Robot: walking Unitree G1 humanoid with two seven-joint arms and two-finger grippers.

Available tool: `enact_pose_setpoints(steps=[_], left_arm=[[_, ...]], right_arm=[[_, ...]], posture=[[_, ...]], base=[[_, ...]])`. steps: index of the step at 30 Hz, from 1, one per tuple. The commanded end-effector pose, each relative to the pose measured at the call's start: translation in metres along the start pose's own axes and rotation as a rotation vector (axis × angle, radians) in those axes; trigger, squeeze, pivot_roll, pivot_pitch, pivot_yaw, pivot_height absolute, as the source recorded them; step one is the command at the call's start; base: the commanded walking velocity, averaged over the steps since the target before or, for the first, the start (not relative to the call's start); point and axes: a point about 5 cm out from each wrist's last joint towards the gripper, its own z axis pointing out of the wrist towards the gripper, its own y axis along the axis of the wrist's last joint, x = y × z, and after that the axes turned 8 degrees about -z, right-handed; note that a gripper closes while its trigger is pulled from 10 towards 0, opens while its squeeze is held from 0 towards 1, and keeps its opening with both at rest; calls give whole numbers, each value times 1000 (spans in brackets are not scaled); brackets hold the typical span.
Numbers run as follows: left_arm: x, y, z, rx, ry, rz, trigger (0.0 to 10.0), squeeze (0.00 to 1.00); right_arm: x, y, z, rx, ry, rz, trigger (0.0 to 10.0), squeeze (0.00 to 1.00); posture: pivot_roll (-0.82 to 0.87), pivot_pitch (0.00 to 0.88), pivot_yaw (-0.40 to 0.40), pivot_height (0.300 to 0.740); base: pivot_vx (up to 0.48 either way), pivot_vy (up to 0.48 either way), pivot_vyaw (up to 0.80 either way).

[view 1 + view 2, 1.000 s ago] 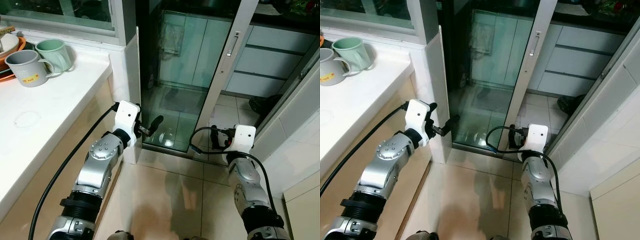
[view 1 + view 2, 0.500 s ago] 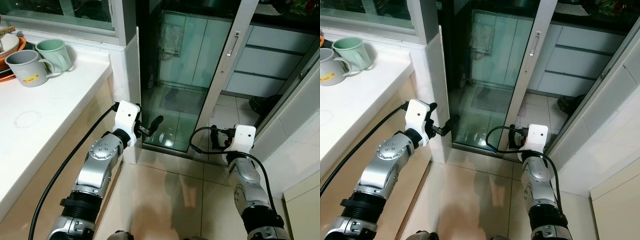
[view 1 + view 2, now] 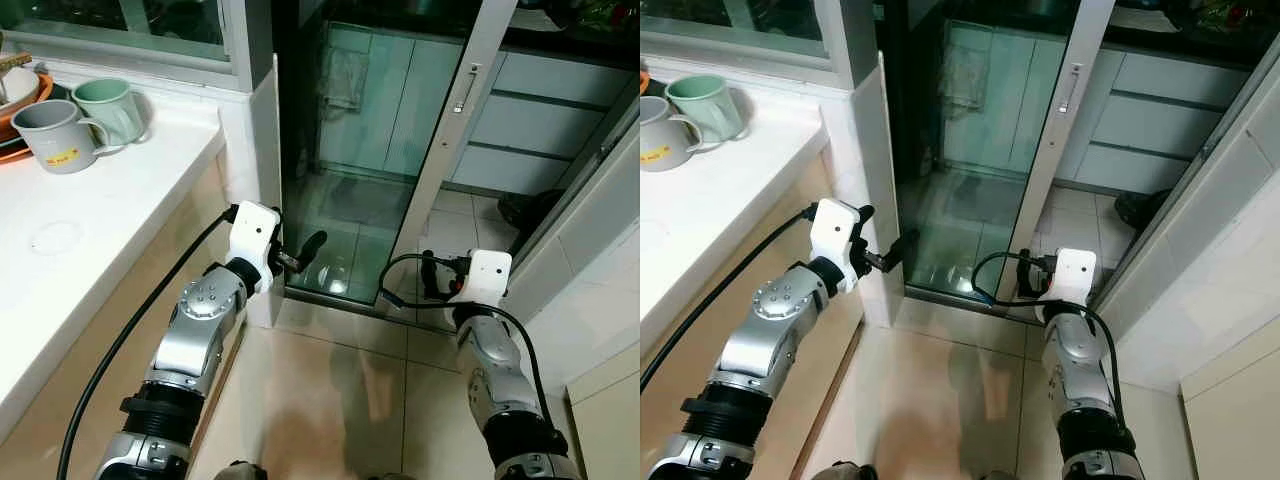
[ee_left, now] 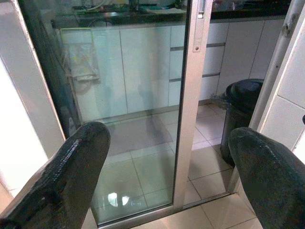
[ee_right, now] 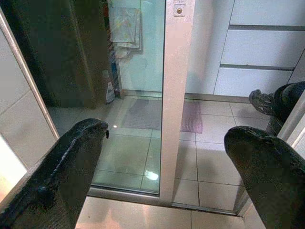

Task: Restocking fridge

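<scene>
While I stand facing the glass door (image 3: pixel 350 160) at twelve o'clock, no fridge is in sight, so the relation that counts is the doorway itself. Its aluminium stile (image 3: pixel 455 140) runs nearly upright, leaning to one o'clock in the head views, and the open gap lies to its right, over the tiled floor (image 3: pixel 330 400) toward the white drawers (image 3: pixel 560 120). I judge the fridge must be somewhere beyond that gap, though I cannot tell where.

My left gripper (image 3: pixel 307 250) hangs at about eleven o'clock, close beside the white counter (image 3: pixel 120 200) end and just before the glass, fingers (image 4: pixel 66 176) spread wide and holding nothing. My right gripper (image 3: pixel 1028 278) sits at about one o'clock, low, near the foot of the stile, fingers (image 5: pixel 66 171) likewise apart and empty. It is the nearer arm to the gap. Two mugs (image 3: pixel 70 120) sit on the counter at ten o'clock, well apart from either arm. A dark bin (image 4: pixel 240 114) stands past the stile.
</scene>
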Motion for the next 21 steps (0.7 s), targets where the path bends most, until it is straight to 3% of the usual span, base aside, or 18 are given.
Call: enact_pose_setpoints(steps=[1,2,3,7,21], left_arm=[[-7,-8,21,67,-33,25,10000,0],[-3,-23,20,148,22,20,10000,0],[-2,-26,19,164,39,17,10000,0],[-6,-21,19,136,18,-5,10000,0],[-6,-21,19,136,18,-5,10000,0]], right_arm=[[23,3,17,62,69,-40,10000,0],[22,-11,14,148,62,-59,10000,0],[21,-13,13,161,57,-55,10000,0],[20,-6,14,112,52,-59,10000,0],[20,-6,14,112,52,-59,10000,0]], posture=[[-79,0,12,740],[-81,0,11,740],[-80,0,12,740],[-81,0,13,740],[-81,0,13,740]], base=[[0,0,0],[0,0,0],[0,0,0],[0,0,0],[0,0,0]])
